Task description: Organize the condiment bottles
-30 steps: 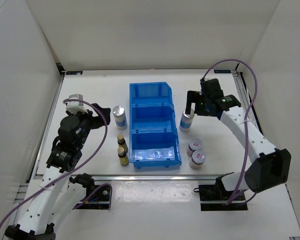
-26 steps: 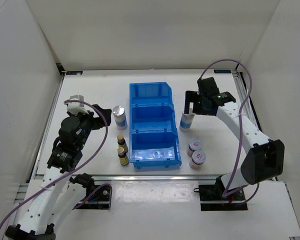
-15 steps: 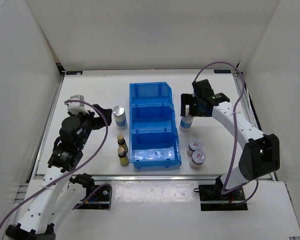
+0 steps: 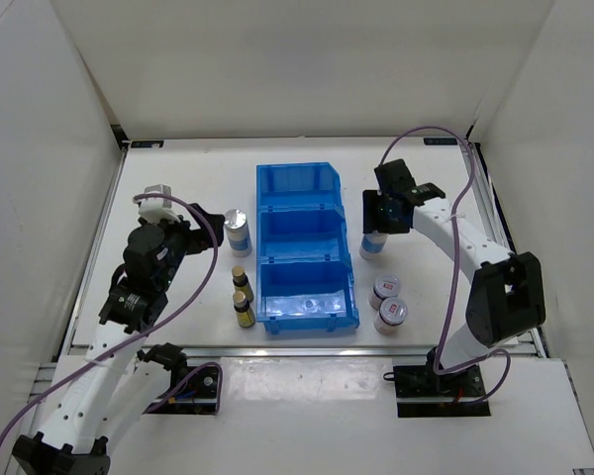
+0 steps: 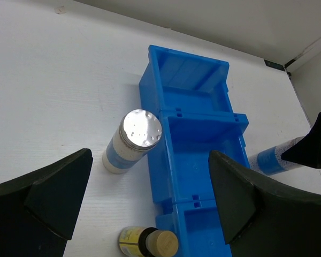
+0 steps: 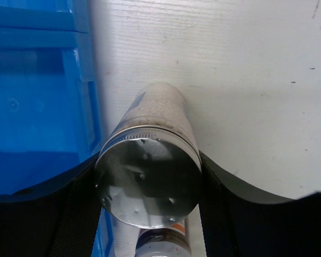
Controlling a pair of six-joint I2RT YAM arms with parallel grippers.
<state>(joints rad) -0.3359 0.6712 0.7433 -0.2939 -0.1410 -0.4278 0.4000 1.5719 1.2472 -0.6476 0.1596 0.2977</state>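
My right gripper (image 4: 380,220) is shut on a silver-topped white-blue condiment bottle (image 4: 372,243) standing just right of the blue bin (image 4: 297,178). In the right wrist view both fingers press the sides of this bottle (image 6: 150,176) just under its cap. My left gripper (image 4: 206,233) hangs open, apart from the other silver-topped bottle (image 4: 238,231) that stands left of the bin. In the left wrist view that bottle (image 5: 134,140) lies ahead of the wide-open gripper (image 5: 144,198). Two amber gold-capped bottles (image 4: 241,278) (image 4: 244,310) stand left of the bin's near end. Two white jars (image 4: 384,290) (image 4: 390,315) stand to its right.
The bin's three compartments (image 5: 190,69) hold no bottles. Its right wall (image 6: 37,96) runs close beside the gripped bottle. One white jar (image 6: 160,246) sits just below that bottle in the right wrist view. White walls enclose the table on three sides.
My right gripper slid left and down over the silver-topped bottle beside the bin and shut on it. The left arm shifted only slightly and stayed open.
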